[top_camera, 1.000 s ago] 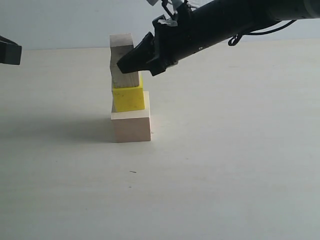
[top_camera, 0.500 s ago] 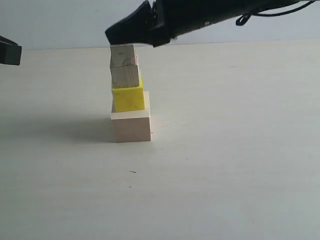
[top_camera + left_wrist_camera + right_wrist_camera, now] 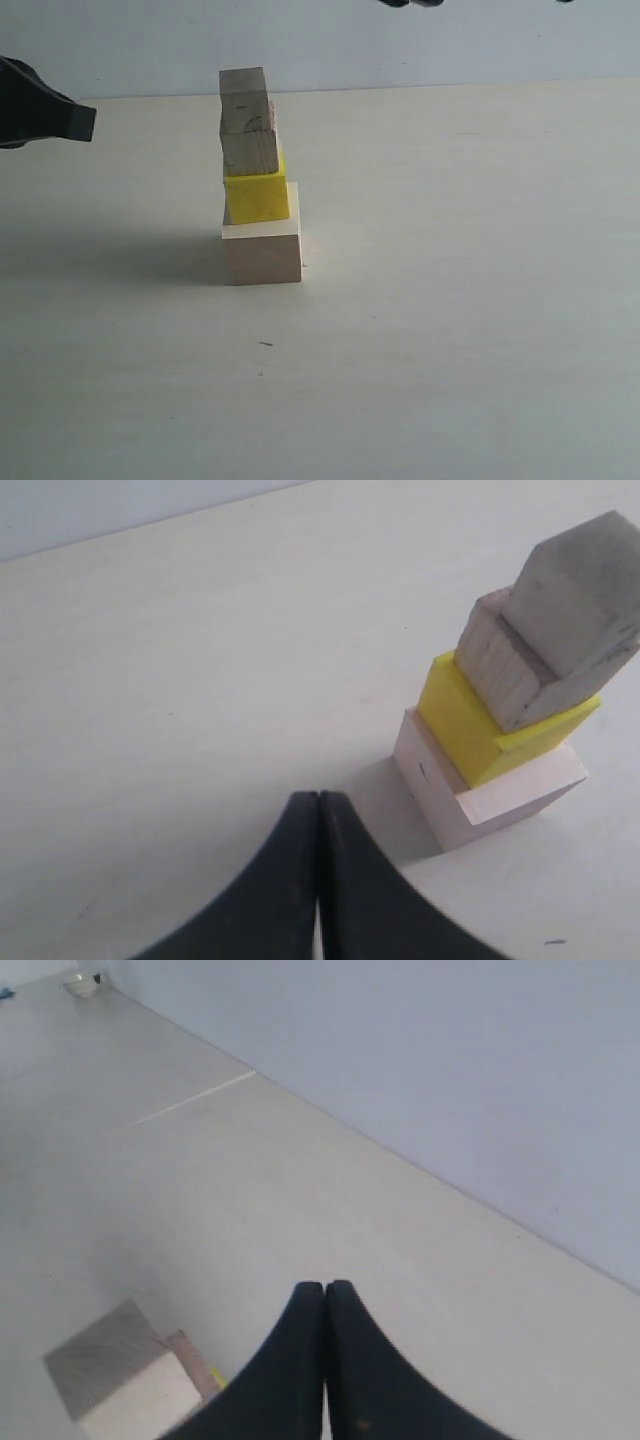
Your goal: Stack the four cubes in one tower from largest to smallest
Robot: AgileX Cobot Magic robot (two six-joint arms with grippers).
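The four cubes stand as one tower left of the middle of the table. The large pale wooden cube [image 3: 262, 250] is at the bottom, then the bright yellow cube [image 3: 257, 197], the medium grainy cube [image 3: 250, 152] and the small wooden cube [image 3: 245, 98], which sits slightly off toward the left. My left gripper [image 3: 88, 122] hovers shut and empty at the left edge, apart from the tower [image 3: 500, 710]. My right gripper [image 3: 325, 1287] is shut and empty high above the small cube [image 3: 110, 1370]; only dark bits of that arm [image 3: 410, 2] show at the exterior view's top edge.
A pale wall rises behind the table. A small dark speck [image 3: 265, 344] lies on the table in front of the tower. A small object [image 3: 83, 982] sits far off on the surface, and a faint seam line [image 3: 195, 1098] crosses it.
My right gripper has risen from beside the tower's upper cubes and almost left the exterior view. The left gripper has moved right, further into view. The tower stands untouched.
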